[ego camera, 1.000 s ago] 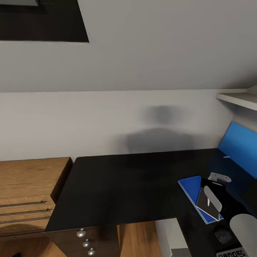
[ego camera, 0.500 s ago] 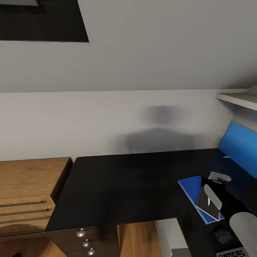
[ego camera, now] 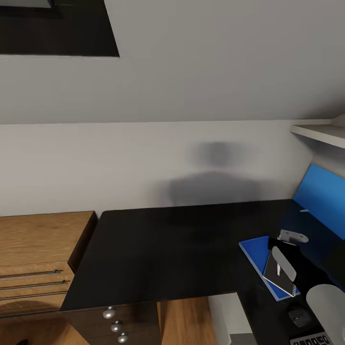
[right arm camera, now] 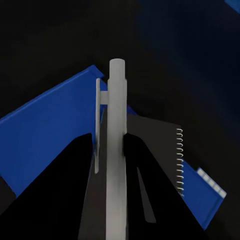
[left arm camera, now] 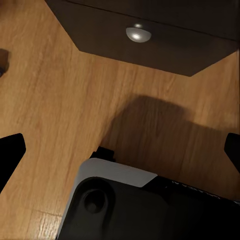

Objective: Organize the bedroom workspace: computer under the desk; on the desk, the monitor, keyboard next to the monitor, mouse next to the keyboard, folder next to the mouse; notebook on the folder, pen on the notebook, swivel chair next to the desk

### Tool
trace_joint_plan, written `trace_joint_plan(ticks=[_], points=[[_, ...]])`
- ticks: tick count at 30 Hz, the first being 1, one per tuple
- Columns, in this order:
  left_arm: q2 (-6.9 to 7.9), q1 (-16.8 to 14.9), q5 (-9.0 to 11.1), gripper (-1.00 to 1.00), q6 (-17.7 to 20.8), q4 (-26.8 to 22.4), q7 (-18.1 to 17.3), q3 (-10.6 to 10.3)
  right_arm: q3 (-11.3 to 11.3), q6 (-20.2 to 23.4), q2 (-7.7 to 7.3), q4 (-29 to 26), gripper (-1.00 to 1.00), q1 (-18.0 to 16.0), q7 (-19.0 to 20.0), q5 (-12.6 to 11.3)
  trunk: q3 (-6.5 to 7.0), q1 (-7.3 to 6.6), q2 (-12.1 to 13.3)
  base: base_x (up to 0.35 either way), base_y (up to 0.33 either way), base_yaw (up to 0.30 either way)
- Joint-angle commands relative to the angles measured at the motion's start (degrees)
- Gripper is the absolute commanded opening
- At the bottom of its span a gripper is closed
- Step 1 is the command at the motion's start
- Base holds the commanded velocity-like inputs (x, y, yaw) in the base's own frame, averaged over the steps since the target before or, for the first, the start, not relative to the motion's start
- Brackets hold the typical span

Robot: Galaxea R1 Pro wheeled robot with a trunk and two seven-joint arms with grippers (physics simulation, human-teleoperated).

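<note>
A pale grey sloped wall (ego camera: 191, 62) is leaning over the room, with a dark window opening (ego camera: 57, 28) sitting high in it. A low wooden chest of drawers (ego camera: 38, 254) is standing against the wall. A white shelf (ego camera: 318, 132) is jutting out. Light wood floor (left arm camera: 60, 100) is spreading beneath a dark drawer unit (left arm camera: 165, 35) bearing a silver knob (left arm camera: 138, 33).

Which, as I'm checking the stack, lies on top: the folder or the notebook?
The notebook, dark grey with a wire spine, lies on top of the larger blue folder.
</note>
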Motion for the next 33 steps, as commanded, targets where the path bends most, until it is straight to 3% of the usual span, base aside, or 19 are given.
trace_joint_plan(ticks=[1, 16, 33], points=[[-0.30, -0.03, 0.39, 1.00, -0.20, -0.04, 0.04, 0.16, 0.42, 0.21, -0.07, -0.12, -1.00, -0.06, -0.53, -0.40, -0.12, 0.03, -0.11, 0.000, 0.000, 0.000], [-1.03, -0.03, 0.37, 1.00, -0.14, -0.25, 0.12, -0.19, 0.40, 0.14, -0.20, -0.40, -1.00, -0.06, -0.58, -0.39, -0.12, 0.03, -0.11, 0.000, 0.000, 0.000], [-1.03, -0.03, 0.36, 1.00, -0.22, -0.25, 0.11, -0.19, 0.32, 0.07, -0.49, -0.34, -1.00, -0.06, -0.66, -0.40, -3.17, 3.76, -6.93, 0.000, 0.000, 0.000]])
